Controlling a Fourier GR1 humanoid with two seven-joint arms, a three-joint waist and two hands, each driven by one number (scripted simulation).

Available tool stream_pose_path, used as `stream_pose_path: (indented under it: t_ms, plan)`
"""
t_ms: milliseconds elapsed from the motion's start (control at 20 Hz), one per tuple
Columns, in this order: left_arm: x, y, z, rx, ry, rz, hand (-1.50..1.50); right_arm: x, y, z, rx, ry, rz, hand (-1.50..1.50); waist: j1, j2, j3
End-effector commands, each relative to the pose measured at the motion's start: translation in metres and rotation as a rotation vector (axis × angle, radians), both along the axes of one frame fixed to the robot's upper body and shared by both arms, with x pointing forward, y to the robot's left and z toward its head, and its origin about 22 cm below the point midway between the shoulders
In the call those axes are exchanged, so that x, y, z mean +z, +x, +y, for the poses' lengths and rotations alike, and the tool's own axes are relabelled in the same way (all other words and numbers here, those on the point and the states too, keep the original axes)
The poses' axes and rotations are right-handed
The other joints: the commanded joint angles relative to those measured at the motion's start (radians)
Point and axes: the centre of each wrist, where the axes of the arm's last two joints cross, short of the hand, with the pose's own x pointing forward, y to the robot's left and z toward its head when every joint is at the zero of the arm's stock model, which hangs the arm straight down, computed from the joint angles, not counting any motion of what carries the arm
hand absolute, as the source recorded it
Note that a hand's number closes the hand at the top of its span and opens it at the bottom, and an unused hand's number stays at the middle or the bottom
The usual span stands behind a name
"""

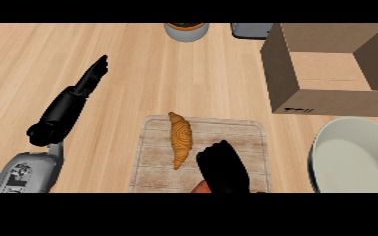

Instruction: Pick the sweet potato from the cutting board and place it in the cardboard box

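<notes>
The right hand (pixel 221 172) sits low over the cutting board (pixel 244 135), fingers curled downward and bunched together; whether they pinch anything cannot be told, though a reddish patch peeks out just beneath it at the board's near edge. An orange, tapered croissant (pixel 179 138) lies lengthwise on the board, just left of that hand and apart from it. The left hand (pixel 92 77) rests well to the left, fingers straight. The cardboard box (pixel 325 70) stands open at upper right.

A pale wooden counter (pixel 148 70) fills the view, its grain apparently running front to back, under soft, even light.
</notes>
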Motion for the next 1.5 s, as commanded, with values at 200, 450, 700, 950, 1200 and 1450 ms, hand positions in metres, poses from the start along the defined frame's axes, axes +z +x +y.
stream_pose_path:
  t_ms: [200,450,700,950,1200,1450]
  plan:
    - [0.005,0.002,-0.001,-0.002,0.003,0.005,0.00,0.012,-0.037,-0.050,0.704,0.181,0.081,1.50,0.005,0.004,0.006]
    - [-0.001,0.002,0.012,0.032,0.004,0.008,0.00,0.047,-0.017,-0.105,0.852,0.324,-0.124,1.50,-0.017,0.005,0.003]
    - [0.006,0.006,0.008,0.053,-0.015,0.017,0.00,0.105,-0.019,-0.153,0.917,0.377,-0.288,1.50,-0.047,-0.001,0.003]
    - [0.003,-0.005,0.011,0.032,0.005,-0.005,0.00,0.129,0.006,-0.194,0.638,0.570,-0.359,1.50,-0.026,0.001,0.002]
    - [0.016,0.011,0.013,0.012,0.002,-0.009,0.00,0.138,0.035,-0.225,0.349,0.725,-0.354,1.50,-0.012,0.009,0.000]
    - [0.000,0.001,0.005,0.000,0.017,0.002,0.00,0.176,0.069,-0.248,0.179,0.744,-0.384,1.50,0.013,0.007,0.000]
